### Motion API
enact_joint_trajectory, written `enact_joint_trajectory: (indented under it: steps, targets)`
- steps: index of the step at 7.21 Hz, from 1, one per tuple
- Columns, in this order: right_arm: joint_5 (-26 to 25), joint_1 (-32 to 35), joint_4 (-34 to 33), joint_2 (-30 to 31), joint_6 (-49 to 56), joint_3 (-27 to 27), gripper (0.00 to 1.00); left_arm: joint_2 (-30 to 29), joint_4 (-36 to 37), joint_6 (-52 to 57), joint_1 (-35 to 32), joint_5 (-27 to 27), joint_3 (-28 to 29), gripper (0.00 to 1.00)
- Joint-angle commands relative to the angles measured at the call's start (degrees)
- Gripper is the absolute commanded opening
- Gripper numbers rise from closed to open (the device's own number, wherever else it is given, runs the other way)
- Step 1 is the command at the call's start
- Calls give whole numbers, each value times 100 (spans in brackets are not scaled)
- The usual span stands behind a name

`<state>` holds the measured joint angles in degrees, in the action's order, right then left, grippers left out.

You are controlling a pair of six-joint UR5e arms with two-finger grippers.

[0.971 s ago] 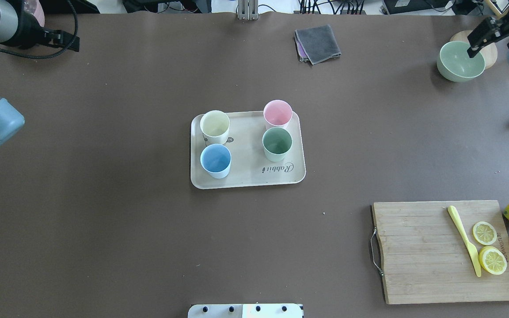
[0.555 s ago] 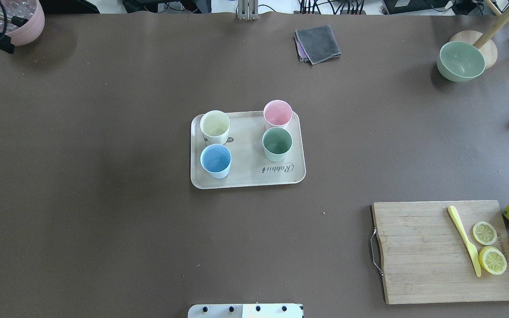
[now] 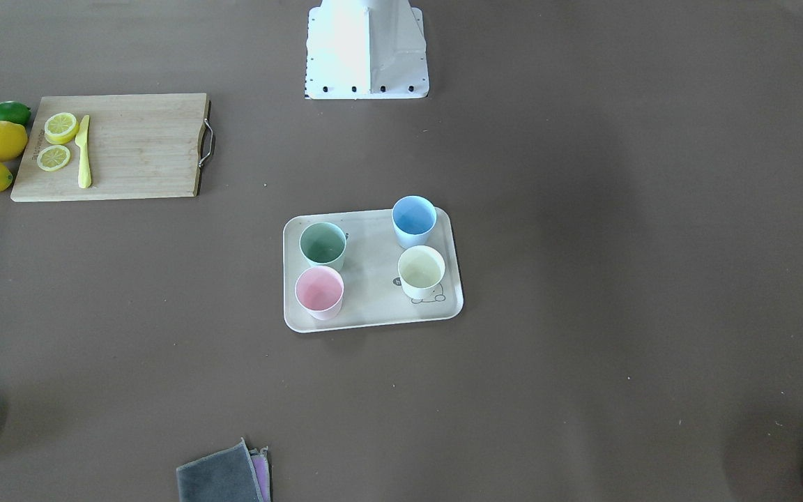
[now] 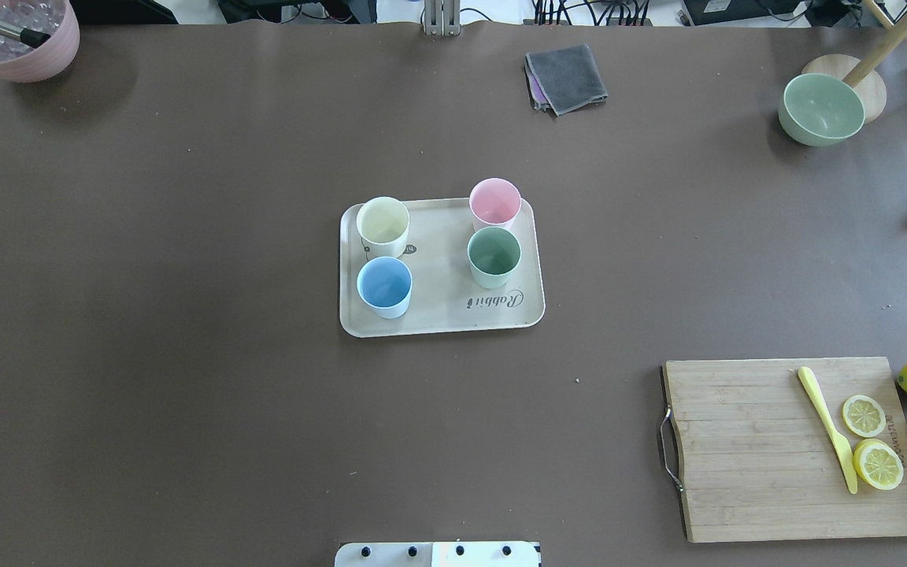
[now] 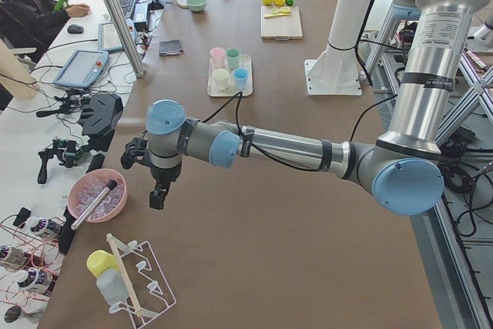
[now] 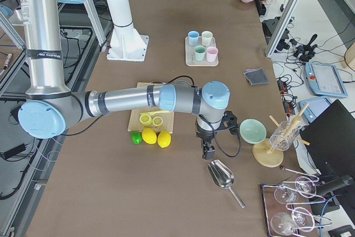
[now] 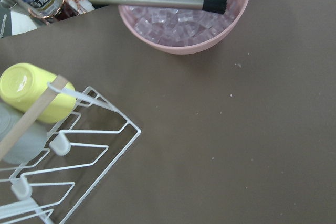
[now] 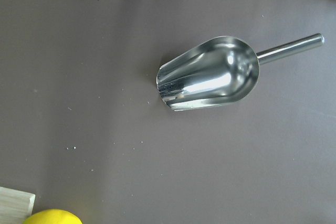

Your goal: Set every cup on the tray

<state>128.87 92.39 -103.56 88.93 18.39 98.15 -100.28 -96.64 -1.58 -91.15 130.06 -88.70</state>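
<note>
Cups stand upright on the flat, round-cornered beige tray mid-worktop: cream cup (half-hiding the rabbit drawing), blue cup, pink cup, green cup, all smooth. Left end effector and right end effector look tiny; spread or pressed together, I cannot tell.

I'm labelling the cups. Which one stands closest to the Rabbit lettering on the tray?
The green cup, right beside the lettering on the tray; the pink cup, cream cup and blue cup stand farther off.
</note>
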Motion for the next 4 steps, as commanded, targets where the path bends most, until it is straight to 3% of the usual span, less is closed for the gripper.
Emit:
enact_joint_trajectory:
  steps: [1,4]
  targets:
    - [147,68,-33,133,7,-85,100,305,286,26,-263,441,-312,98]
    - [200,68,-33,142,-46,-112,100,413,294,0,-237,441,-359,98]
